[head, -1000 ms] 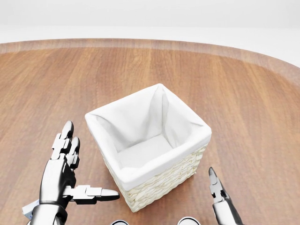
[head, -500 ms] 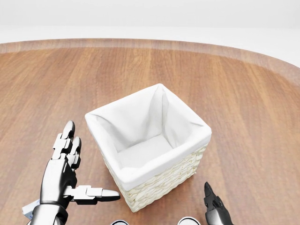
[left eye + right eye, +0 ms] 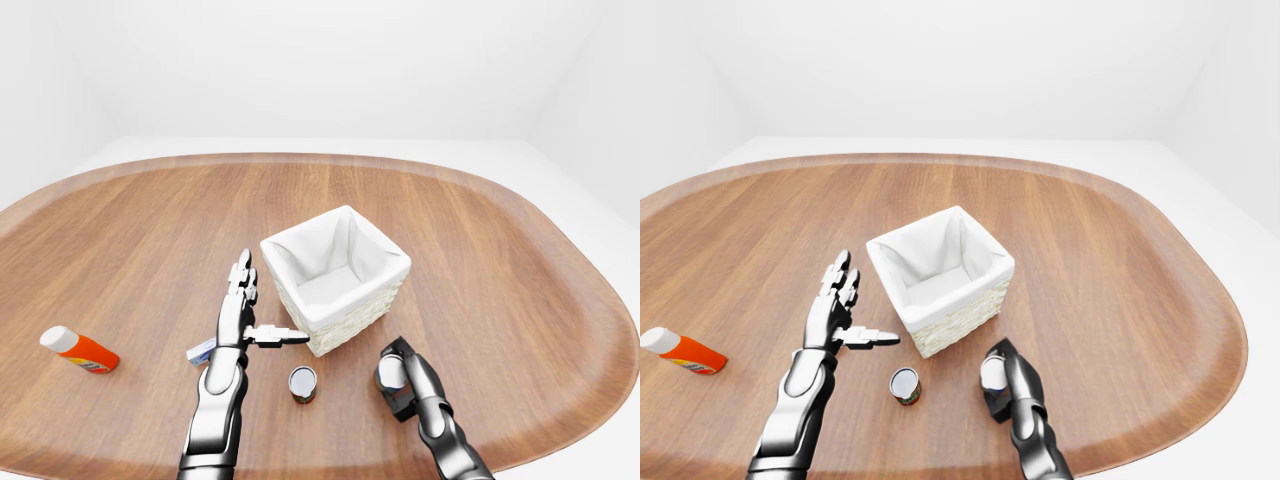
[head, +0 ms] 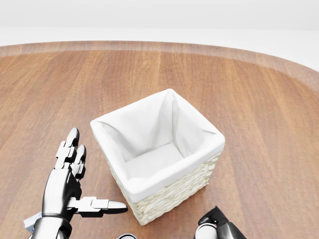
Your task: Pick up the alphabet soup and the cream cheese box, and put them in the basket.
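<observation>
The wicker basket with white lining stands mid-table and holds nothing. Two small cans stand below it; I cannot tell which is the alphabet soup. One can stands free. My right hand has its fingers curled round the other can, which rests on the table. My left hand is open, fingers straight, thumb pointing at the basket's left wall. The cream cheese box lies just left of my left forearm, partly hidden by it.
An orange bottle with a white cap lies at the far left of the wooden table. The table's rounded edge runs far beyond the basket in the eye views.
My right hand's fingers, stretched out before, have dropped lower in the head view and curled round the can. The left hand and basket have not moved.
</observation>
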